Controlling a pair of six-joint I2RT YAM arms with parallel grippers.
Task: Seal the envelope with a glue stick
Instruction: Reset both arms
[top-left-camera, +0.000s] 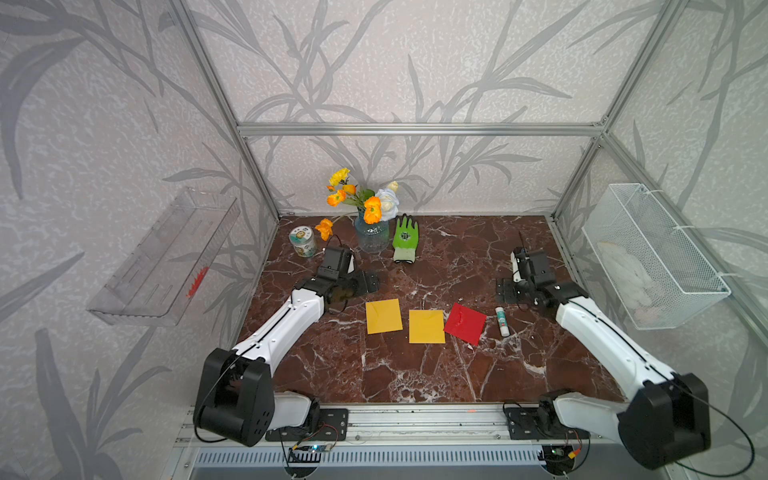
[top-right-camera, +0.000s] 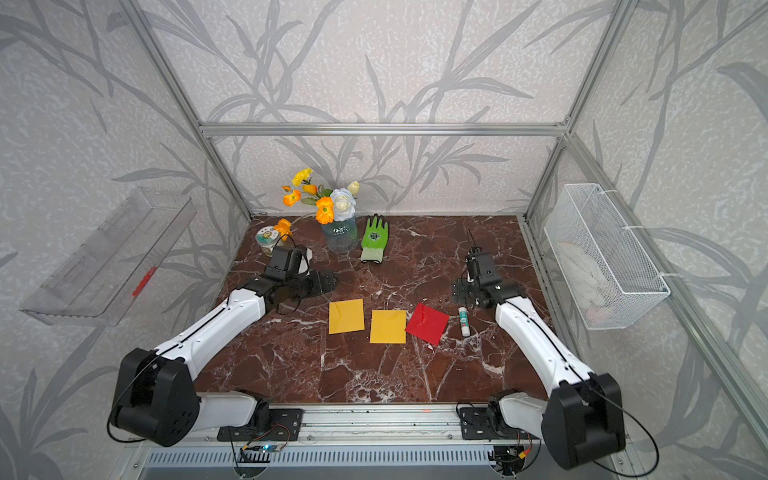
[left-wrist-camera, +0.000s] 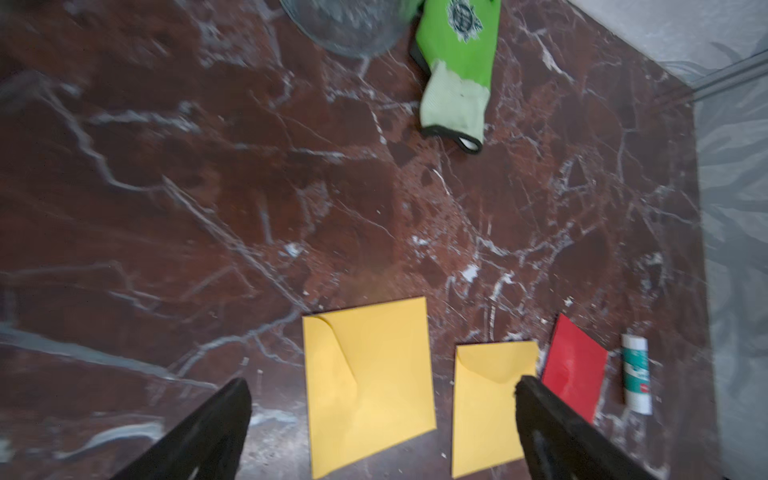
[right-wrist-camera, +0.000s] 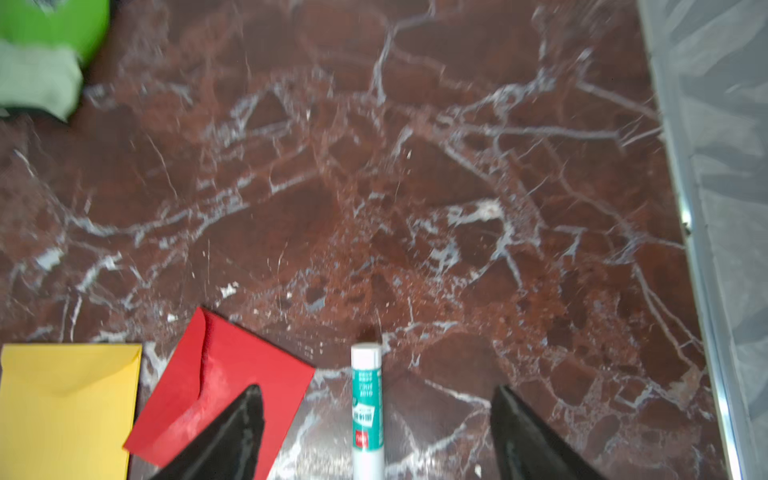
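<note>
The glue stick (top-left-camera: 502, 321) (right-wrist-camera: 367, 411), a white tube with a teal label and its cap on, lies flat on the marble table just right of a red envelope (top-left-camera: 465, 323) (right-wrist-camera: 232, 357). Two yellow envelopes (top-left-camera: 383, 316) (top-left-camera: 427, 326) lie to the red one's left, and all three flaps look folded down. My right gripper (right-wrist-camera: 376, 388) (top-left-camera: 509, 291) hovers open behind the glue stick, whose tube lies between the spread fingers in the wrist view, untouched. Behind the left yellow envelope (left-wrist-camera: 368, 382), my left gripper (left-wrist-camera: 382, 384) (top-left-camera: 359, 286) stands open and empty.
At the back of the table stand a glass vase of flowers (top-left-camera: 372, 235), a green glove (top-left-camera: 405, 239) and a small printed can (top-left-camera: 303, 242). A wire basket (top-left-camera: 652, 257) hangs on the right wall and a clear shelf (top-left-camera: 166, 262) on the left wall.
</note>
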